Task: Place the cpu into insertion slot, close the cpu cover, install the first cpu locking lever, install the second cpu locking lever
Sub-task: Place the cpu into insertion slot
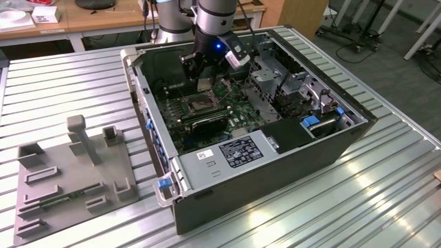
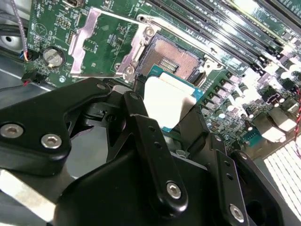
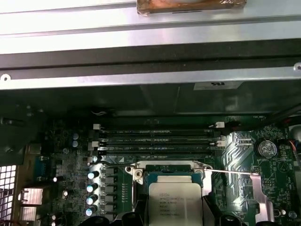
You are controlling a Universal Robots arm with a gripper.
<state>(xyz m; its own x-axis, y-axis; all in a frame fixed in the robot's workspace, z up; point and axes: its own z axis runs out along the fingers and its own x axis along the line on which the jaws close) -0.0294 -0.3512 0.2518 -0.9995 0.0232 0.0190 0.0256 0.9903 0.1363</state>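
Fingers (image 2: 141,127) of the gripper (image 2: 165,113) are clamped on the chip (image 2: 168,96), a thin pale silver square with a teal edge (faint print on its face in the first wrist view). It is at the open slot (image 2: 171,59), with the cover (image 2: 84,42) flipped back. Black fingers hide part of the chip; whether it touches the slot, I cannot tell.

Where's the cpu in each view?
Exterior view: cpu is the pale square at the pincer tip, just above the socket.
Second wrist view: cpu is gripped in the pincer, beside the open socket.
First wrist view: cpu is the silver square in front of the socket rim.
Shared landmark: the socket.
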